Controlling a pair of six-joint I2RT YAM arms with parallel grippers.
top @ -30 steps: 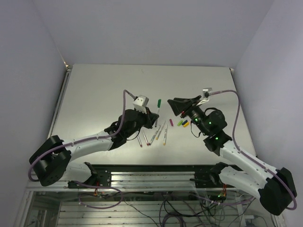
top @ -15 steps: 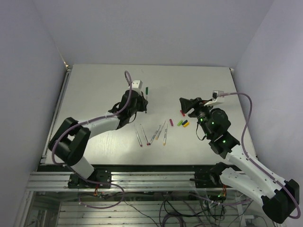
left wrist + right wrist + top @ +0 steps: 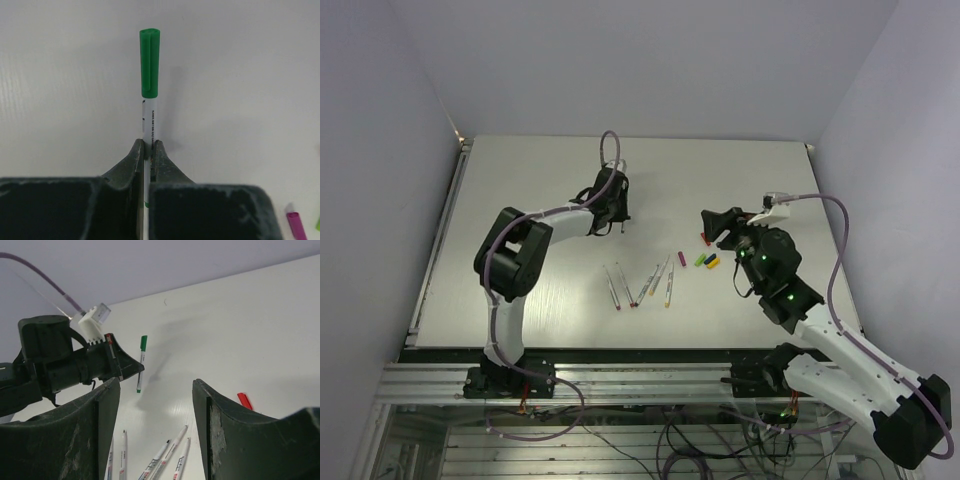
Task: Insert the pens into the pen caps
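Observation:
My left gripper (image 3: 148, 146) is shut on a whitish pen (image 3: 149, 117) that wears a green cap (image 3: 150, 62). It holds the pen above the table at the far middle (image 3: 616, 212). The right wrist view shows this pen (image 3: 141, 362) off the surface, cap up. My right gripper (image 3: 156, 384) is open and empty, hovering right of centre (image 3: 712, 226). Several uncapped pens (image 3: 645, 284) lie on the table between the arms and also show in the right wrist view (image 3: 165, 456). Loose caps lie by the right gripper: red (image 3: 705, 238), magenta (image 3: 681, 257), green (image 3: 700, 259), yellow (image 3: 712, 263). I can also pick out the dark blue cap.
The grey table (image 3: 520, 190) has a raised rail along its left edge (image 3: 445, 230). White walls close in behind and on both sides. The red cap (image 3: 244, 400) lies just left of my right gripper's finger.
My left arm has swung away from the centre toward the far side, carrying the green-capped pen. My right gripper has drawn back a little to the right.

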